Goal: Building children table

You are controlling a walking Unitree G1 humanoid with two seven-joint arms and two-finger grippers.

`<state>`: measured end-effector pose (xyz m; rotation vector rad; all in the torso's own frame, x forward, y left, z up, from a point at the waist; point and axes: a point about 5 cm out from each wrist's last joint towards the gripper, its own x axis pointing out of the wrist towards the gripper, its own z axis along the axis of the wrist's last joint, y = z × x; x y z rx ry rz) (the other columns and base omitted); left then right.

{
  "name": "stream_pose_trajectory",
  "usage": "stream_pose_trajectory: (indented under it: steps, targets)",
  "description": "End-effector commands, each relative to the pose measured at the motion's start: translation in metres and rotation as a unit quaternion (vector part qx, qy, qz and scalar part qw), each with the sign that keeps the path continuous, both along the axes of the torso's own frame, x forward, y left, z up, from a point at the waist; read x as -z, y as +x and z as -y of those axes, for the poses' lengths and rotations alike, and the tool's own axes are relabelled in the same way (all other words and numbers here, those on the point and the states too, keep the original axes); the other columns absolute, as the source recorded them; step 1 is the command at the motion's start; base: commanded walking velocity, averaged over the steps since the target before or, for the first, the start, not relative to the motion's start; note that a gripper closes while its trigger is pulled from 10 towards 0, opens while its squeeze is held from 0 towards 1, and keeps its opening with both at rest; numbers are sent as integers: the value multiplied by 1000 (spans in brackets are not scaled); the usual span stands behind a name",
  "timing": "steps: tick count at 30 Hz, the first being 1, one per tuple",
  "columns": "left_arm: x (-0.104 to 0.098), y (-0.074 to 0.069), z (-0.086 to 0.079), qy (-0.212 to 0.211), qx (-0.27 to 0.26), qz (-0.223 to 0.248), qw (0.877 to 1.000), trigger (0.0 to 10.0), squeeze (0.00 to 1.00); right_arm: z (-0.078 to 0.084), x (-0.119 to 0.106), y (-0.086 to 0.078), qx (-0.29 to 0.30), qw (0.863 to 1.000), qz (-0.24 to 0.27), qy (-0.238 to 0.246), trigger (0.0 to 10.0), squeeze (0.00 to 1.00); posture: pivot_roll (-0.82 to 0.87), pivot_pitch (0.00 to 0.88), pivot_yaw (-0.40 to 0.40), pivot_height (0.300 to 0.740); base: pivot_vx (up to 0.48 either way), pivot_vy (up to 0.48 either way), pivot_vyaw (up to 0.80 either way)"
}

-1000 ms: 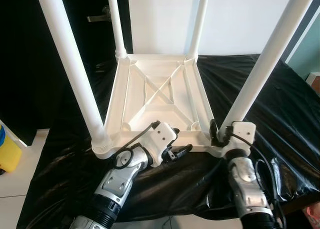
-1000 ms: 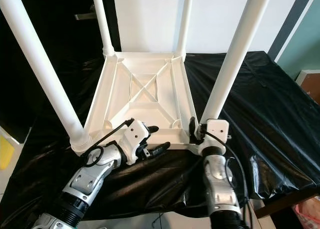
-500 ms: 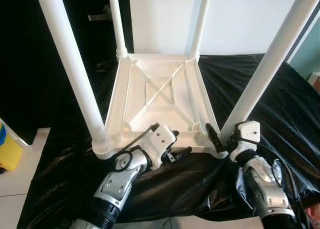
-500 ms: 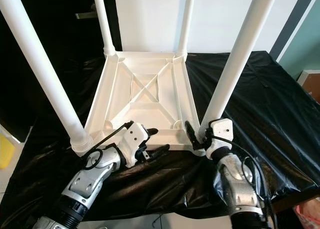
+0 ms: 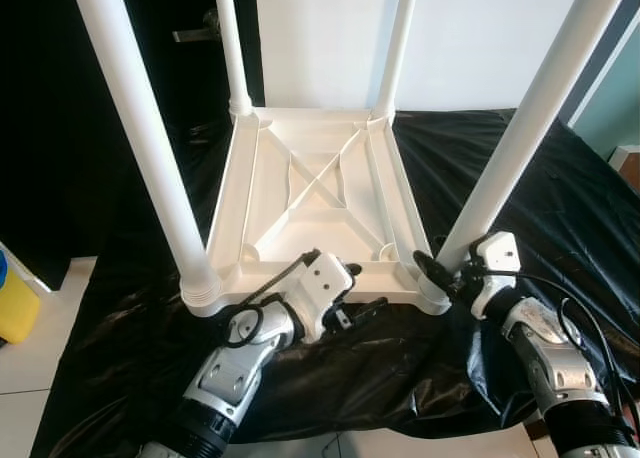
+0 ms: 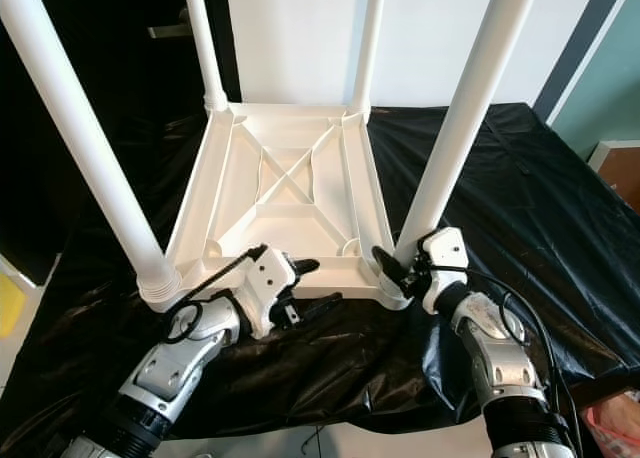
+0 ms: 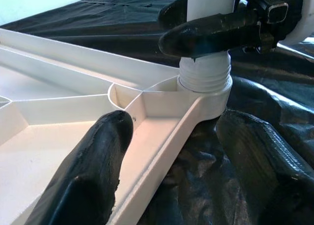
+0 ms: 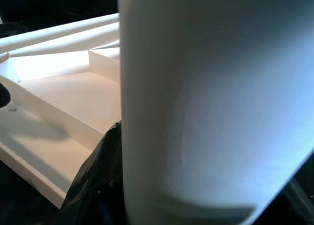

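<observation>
From our head views, the white children's table lies upside down on the black-sheeted bench, its four legs pointing up. Our left tool, fingers apart, straddles the table's near rim. Our right tool clamps the near right leg at its base. In our left wrist view, black sheet lies bare beside that leg's corner.

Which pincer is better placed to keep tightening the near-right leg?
Right. The right pincer is already wrapped around the base of the near-right leg. The left pincer is open astride the table's near rim, apart from that leg.
</observation>
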<state>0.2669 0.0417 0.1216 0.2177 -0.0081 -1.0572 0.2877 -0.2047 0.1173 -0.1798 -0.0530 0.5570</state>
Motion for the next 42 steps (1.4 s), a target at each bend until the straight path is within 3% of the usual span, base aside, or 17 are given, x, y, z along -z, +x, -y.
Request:
stream_pose_trajectory:
  steps: [1,2,3,9,17,20,21,25,31,42]
  targets:
    - [1,-2,0,8,31,-7,999,10000,0,2,9,-2,-9,1000,-24,-14,0,0,-31,0,-53,740,0,0,0]
    - [1,-3,0,8,31,-7,999,10000,0,4,11,-3,-2,999,-29,-12,471,0,-35,0,-50,740,0,0,0]
    - [1,-3,0,7,30,-7,999,10000,0,6,12,-4,13,999,-31,-6,10000,0,-37,0,-49,740,0,0,0]
    - [0,-4,0,4,29,-10,1000,10000,0,6,12,-2,86,996,-21,15,10000,0,-48,0,-38,740,0,0,0]
    - [3,-8,0,5,35,-18,999,10000,0,-11,20,-12,201,979,-19,38,10000,0,-59,0,-28,740,0,0,0]
    - [3,-9,0,6,38,-21,999,10000,0,-18,26,-15,304,951,-22,59,10000,0,-62,0,-21,740,0,0,0]
    - [3,-9,0,6,38,-21,999,10000,0,-18,26,-15,304,951,-22,59,10000,0,-62,0,-21,740,0,0,0]
    - [2,-8,1,7,40,-18,999,10000,0,-22,31,-18,410,909,-26,66,10000,0,-54,0,-25,740,0,0,0]
    - [1,-8,-1,7,38,-19,999,10000,0,-32,29,-15,398,913,-27,84,10000,0,-45,0,-24,740,0,0,0]
    - [2,-9,-4,9,31,-16,999,10000,0,-39,29,-15,399,914,-24,71,10000,0,-30,0,-37,740,0,0,0]
